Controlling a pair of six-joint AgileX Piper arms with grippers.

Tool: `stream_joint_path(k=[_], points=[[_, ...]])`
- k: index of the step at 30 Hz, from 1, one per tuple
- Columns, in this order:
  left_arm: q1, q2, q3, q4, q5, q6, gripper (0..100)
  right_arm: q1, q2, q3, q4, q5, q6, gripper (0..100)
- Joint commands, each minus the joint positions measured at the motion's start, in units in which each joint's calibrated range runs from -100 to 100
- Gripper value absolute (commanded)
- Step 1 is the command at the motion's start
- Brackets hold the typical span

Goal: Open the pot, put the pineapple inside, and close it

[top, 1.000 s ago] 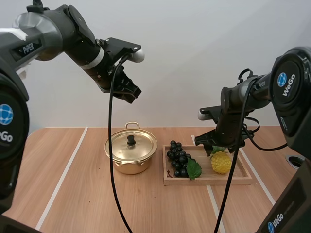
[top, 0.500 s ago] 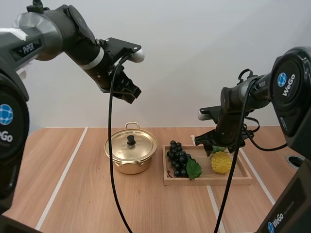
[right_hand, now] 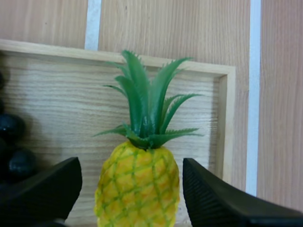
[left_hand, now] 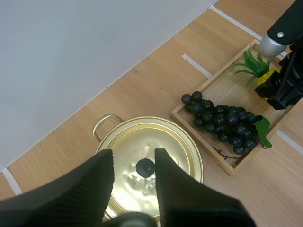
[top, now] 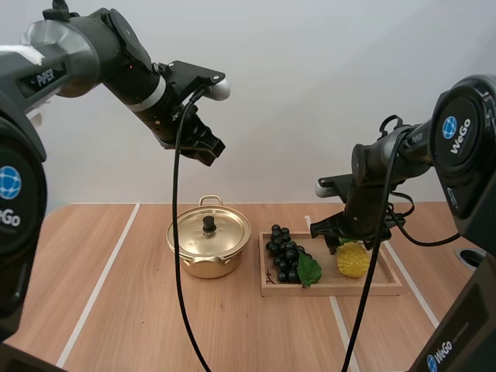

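A golden pot with its lid and black knob on stands left of a wooden tray. In the tray lies a yellow pineapple with green leaves. My right gripper hangs open just over the pineapple, one finger on each side of the fruit. My left gripper is high above the pot, open, its fingers framing the lid knob far below.
A bunch of dark grapes with a green leaf fills the tray's left half. White tape lines cross the wooden table. A round hole sits at the table's right edge.
My right gripper has sunk a little toward the pineapple, now covering its leaves in the high view. The left arm has stayed still.
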Motion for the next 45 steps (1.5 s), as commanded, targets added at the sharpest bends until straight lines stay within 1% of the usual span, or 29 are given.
stream_joint_path(k=[1,2,3,4,8,22,28,32,42,45], points=[[-0.01,1.11,-0.14,-0.14,-0.63,-0.70,76,0.06,-0.08,0.62,0.07,-0.77,-0.30,100],[-0.01,1.50,-0.14,-0.17,-0.48,-1.03,82,0.06,-0.08,0.84,0.07,-1.21,-0.30,100],[-0.01,1.88,-0.14,-0.17,-0.29,-1.27,85,0.06,-0.08,1.27,0.07,-2.05,-0.30,100],[-0.01,2.16,-0.14,-0.17,-0.07,-1.38,86,0.06,-0.08,2.01,-0.08,-3.25,-0.30,100],[-0.01,3.74,-0.10,-0.17,0.30,-1.38,86,0.06,-0.08,4.45,-1.64,-7.72,-0.30,100],[-0.01,14.63,0.02,0.24,-1.84,-1.57,86,-0.19,0.62,4.52,-2.09,-9.91,0.81,100],[-0.01,19.17,0.02,3.31,-3.99,-1.67,86,-1.18,2.53,4.52,-1.28,-10.59,0.81,100],[-0.01,21.15,0.02,3.13,-5.36,-1.67,86,-1.18,2.78,4.52,-1.17,-11.26,0.81,100],[-0.09,24.87,0.66,2.65,-0.87,-1.67,86,-1.18,2.78,4.52,-0.80,-12.71,0.81,100],[-0.09,24.99,1.67,2.77,-1.44,-1.67,86,-1.18,2.78,4.52,-0.80,-13.13,0.81,100]])
